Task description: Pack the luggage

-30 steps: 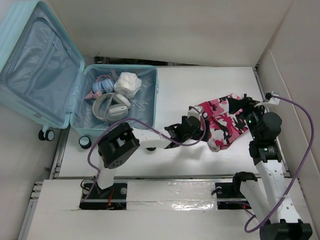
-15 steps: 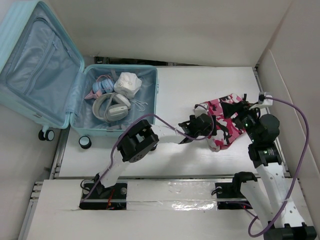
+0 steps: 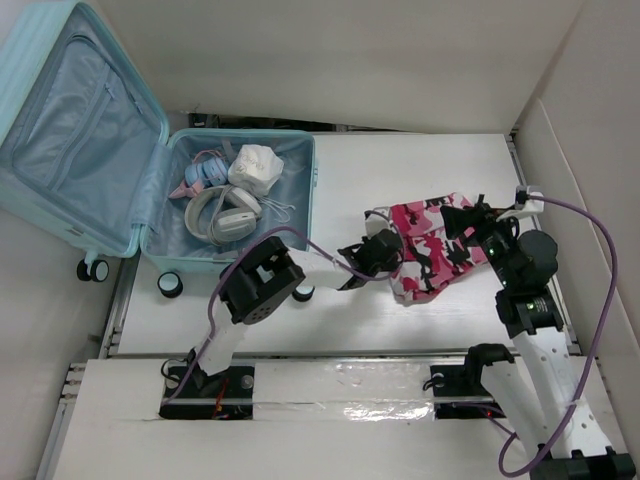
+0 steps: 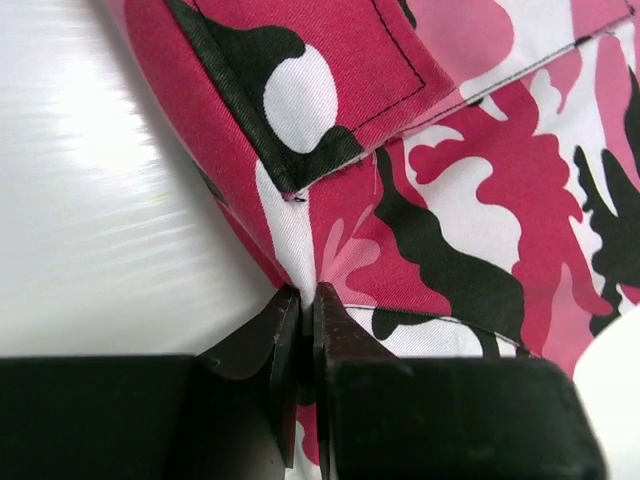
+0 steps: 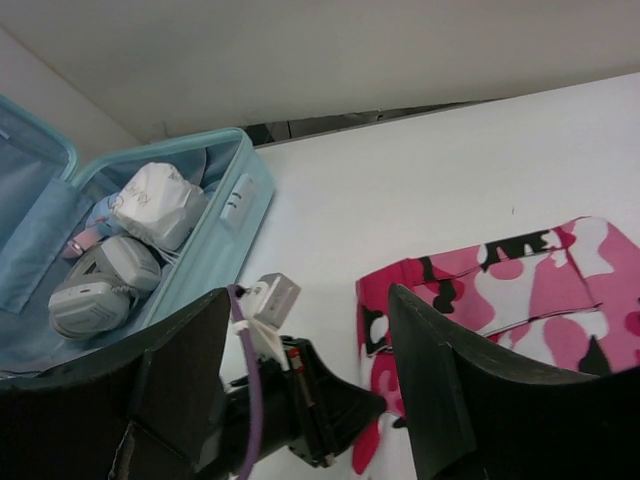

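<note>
The luggage (image 3: 308,190) lies open at the left, its pale aqua lid (image 3: 70,130) tilted back; its wall (image 5: 225,215) also shows in the right wrist view. Inside it are white headphones (image 3: 225,213), a white pouch (image 3: 255,167) and a light blue item (image 3: 205,172). A pink, white and black camouflage garment (image 3: 435,245) lies on the white table right of the case. My left gripper (image 3: 392,260) is shut on the garment's left edge, and the fabric (image 4: 480,200) is pinched between the black jaws of the gripper (image 4: 307,300). My right gripper (image 3: 472,222) hovers open over the garment's right end, empty (image 5: 307,298).
The suitcase's spinner wheels (image 3: 170,284) (image 3: 92,268) stick out at its near left corner. A pale wall panel (image 3: 570,170) borders the table on the right. The left arm's elbow (image 3: 255,285) and purple cable sit at the case's near edge.
My left gripper has closed on the garment's left edge and drawn back to the left, dragging the cloth that way. The right gripper stays open, shifted slightly left.
</note>
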Available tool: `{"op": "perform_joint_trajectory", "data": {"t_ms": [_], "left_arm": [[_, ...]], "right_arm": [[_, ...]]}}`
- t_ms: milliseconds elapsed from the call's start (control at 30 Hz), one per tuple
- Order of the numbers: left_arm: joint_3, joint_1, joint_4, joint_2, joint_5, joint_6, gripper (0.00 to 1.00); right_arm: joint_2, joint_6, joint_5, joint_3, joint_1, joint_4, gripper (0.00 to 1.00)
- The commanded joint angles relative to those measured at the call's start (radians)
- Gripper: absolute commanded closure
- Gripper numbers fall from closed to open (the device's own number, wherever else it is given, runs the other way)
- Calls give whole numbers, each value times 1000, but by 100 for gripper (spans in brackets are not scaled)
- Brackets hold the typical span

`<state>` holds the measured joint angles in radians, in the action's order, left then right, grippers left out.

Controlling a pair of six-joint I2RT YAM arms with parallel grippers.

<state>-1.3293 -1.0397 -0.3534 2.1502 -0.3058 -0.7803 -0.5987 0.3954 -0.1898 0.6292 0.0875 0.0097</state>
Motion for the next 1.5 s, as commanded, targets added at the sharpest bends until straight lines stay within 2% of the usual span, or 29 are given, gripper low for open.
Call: {"op": "perform_joint_trajectory", "data": {"t_ms": [0,33,67,100,167,267,433,533,633,667,700,833,967,1067,1100,1233,1333,1400,1467], "left_arm": [[116,27,19,-120,-56,50,97],[139,27,7,-131,-49,52,86],[169,36,-13,-144,-43,49,62],[177,36,-19,-144,-33,49,50],[162,61,-32,-130,28,41,35],[84,61,14,-55,77,49,31],[-14,61,45,34,116,47,37],[-70,70,28,82,113,27,46],[-99,70,4,100,94,4,80],[-93,70,-8,96,94,10,97],[-87,70,-34,76,91,44,100],[-77,95,-32,-44,60,156,100],[-67,151,-48,-226,99,259,100],[-125,226,19,-280,177,340,100],[-186,248,74,-298,209,364,100],[-332,384,232,-329,278,490,100],[-439,464,379,-355,270,552,100],[-462,565,459,-390,293,564,100],[-417,675,482,-441,300,570,100]], "right_arm": [[-19,-17,-14,0,9,49,30],[-26,-15,-19,0,18,50,30],[-36,-15,-28,0,18,52,30],[-41,-15,-34,0,18,55,30],[-49,-13,-36,0,18,64,30],[-65,-10,-37,-2,18,69,30],[-59,-7,-39,-3,18,72,30],[-53,-6,-48,-6,18,69,30],[-38,-4,-43,-10,18,70,30],[-30,-4,-40,-10,18,69,30],[-29,-3,-39,-10,18,69,30],[5,-6,-43,-2,18,53,30],[37,0,-33,-2,18,50,30],[59,0,3,-5,18,44,30],[62,-4,10,-3,29,41,30],[71,-23,67,4,54,16,30],[79,-32,110,10,72,1,30],[85,-35,112,12,81,-2,30],[89,-36,113,13,81,-7,30]]}}
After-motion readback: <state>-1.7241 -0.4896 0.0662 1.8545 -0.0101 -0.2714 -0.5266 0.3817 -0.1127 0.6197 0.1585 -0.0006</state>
